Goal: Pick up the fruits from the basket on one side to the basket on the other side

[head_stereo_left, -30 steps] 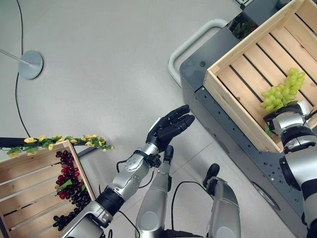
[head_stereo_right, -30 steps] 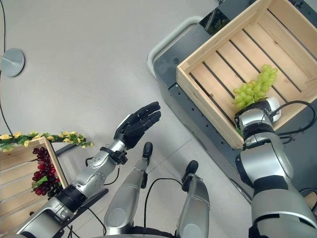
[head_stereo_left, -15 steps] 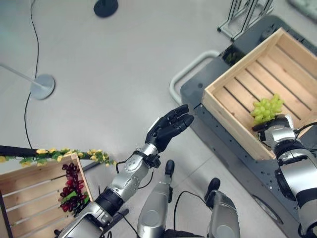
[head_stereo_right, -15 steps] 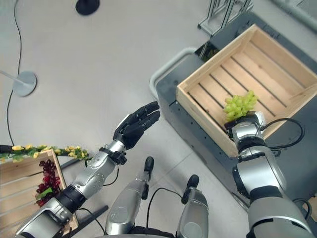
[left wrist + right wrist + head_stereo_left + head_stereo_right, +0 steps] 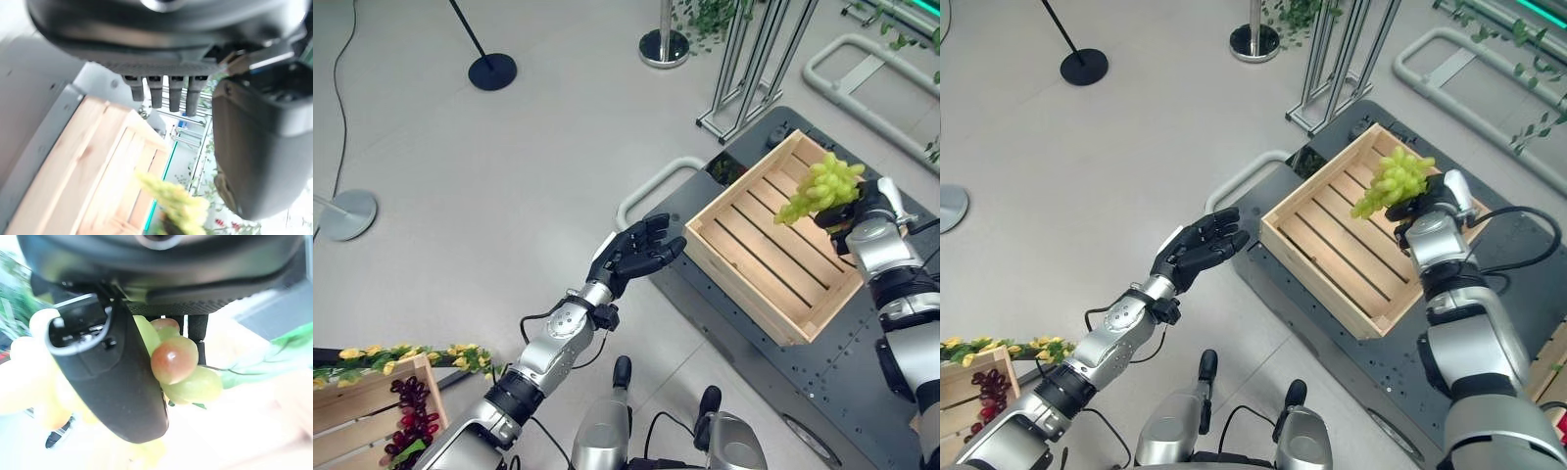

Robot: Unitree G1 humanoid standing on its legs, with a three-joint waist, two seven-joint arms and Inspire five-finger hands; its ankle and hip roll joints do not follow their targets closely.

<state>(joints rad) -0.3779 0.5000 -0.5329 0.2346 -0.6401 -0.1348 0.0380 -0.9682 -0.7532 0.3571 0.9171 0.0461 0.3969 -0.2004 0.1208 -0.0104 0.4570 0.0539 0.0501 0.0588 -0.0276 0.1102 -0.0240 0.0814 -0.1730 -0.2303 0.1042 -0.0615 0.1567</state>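
Holding a bunch of green grapes [image 5: 822, 189] clear above the wooden crate [image 5: 773, 240], the right hand [image 5: 855, 208] has its thumb and fingers curled round the stem end, as the right wrist view confirms with grapes pressed between thumb and fingers. The bunch hangs over the crate's far part, not touching the slats, and it is on its way out. That crate sits on a dark grey cart [image 5: 724, 294] and holds nothing else that can be seen. Away at the robot's left, the corner of a second wooden crate [image 5: 352, 431] shows a bunch of dark red grapes [image 5: 411, 416] lying inside, with a garland of yellow flowers [image 5: 411, 360] along its rim. The left hand [image 5: 636, 257] hovers in mid-air near the near corner of the cart's crate, fingers straight and relaxed, holding nothing, probably kept out for balance while the other arm works.
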